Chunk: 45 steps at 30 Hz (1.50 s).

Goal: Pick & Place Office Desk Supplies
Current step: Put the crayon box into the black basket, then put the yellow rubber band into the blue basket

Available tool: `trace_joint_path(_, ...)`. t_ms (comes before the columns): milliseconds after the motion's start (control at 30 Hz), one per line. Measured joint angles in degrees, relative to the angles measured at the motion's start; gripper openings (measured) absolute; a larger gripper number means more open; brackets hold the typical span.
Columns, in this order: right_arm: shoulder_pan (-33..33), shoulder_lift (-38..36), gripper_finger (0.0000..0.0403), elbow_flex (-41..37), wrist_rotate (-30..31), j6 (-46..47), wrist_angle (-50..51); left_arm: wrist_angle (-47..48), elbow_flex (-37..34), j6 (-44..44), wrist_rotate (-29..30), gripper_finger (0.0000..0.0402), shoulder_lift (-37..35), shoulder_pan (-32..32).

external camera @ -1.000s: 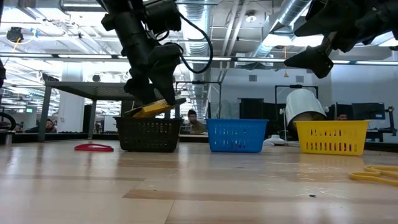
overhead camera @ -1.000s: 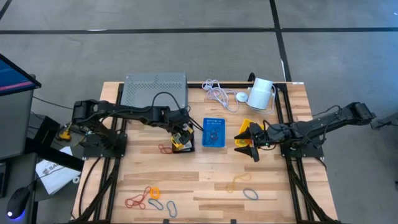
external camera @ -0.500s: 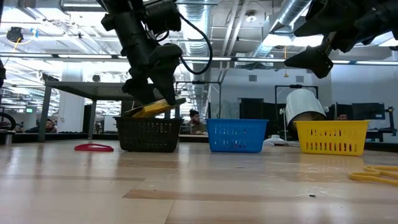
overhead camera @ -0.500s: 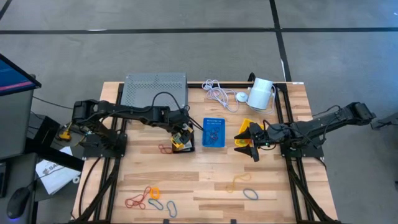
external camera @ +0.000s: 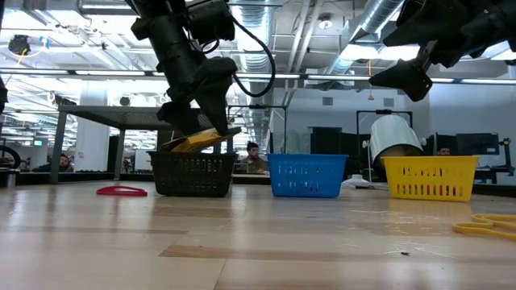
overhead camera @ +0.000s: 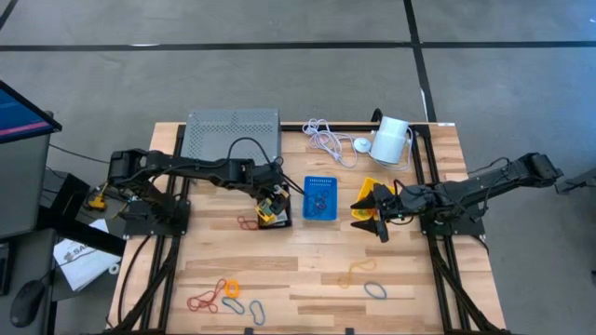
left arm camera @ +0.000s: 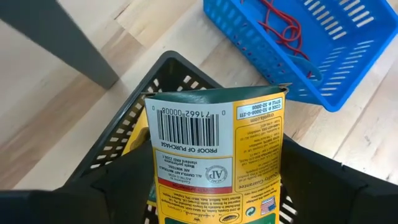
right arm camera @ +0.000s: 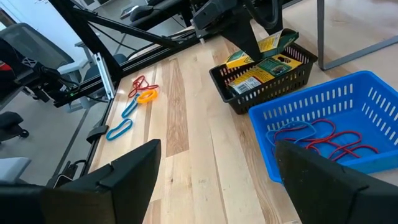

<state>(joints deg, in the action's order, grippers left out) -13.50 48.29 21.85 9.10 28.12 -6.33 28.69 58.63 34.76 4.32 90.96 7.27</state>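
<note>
Yellow card packet (left arm camera: 214, 155) half-lowered into black bin (external camera: 192, 174) at tabletop centre, clamped by left gripper (overhead camera: 271, 202); other packets already inside. Red loops lie in blue bin (overhead camera: 320, 199). Right gripper (overhead camera: 374, 216) spread, empty, over yellow bin (external camera: 429, 177). Loops (overhead camera: 223, 296) near front edge remain unsorted.

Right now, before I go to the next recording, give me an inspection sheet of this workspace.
Surface: wooden table, dry, unmarked.
Job's things: black bin with yellow card packets; blue bin holding red loops; yellow bin; loose loops near the front edge.
Clutter: white cylinder device, grey metal box.
Grippers: left gripper holds a yellow card packet over the black bin; right gripper open, empty, above the yellow bin.
Cables: coiled white cable.
Surroundings: people seated beyond the table.
</note>
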Motion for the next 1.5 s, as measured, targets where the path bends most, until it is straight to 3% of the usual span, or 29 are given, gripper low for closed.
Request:
trace_joint_path(833,0.0,0.0,0.0309,0.0,-0.2,0.0,-0.4,-3.2,-0.1,0.0,-1.6,0.0399,-0.8,0.5)
trace_joint_path(1133,0.1,-7.0,0.0309,0.0,-0.2,0.1,2.5,-4.6,-0.2,-4.1,-6.0,0.0398,-12.3,2.9)
trace_joint_path(1333,-0.3,-12.0,0.0309,0.0,-0.8,0.4,6.3,-11.9,-4.6,-10.3,-6.7,0.0396,-20.5,-4.6)
trace_joint_path(1500,-2.3,-13.1,0.0308,5.1,-3.6,1.5,16.0,-29.1,-12.3,-10.2,-6.7,0.0399,-23.3,-13.6)
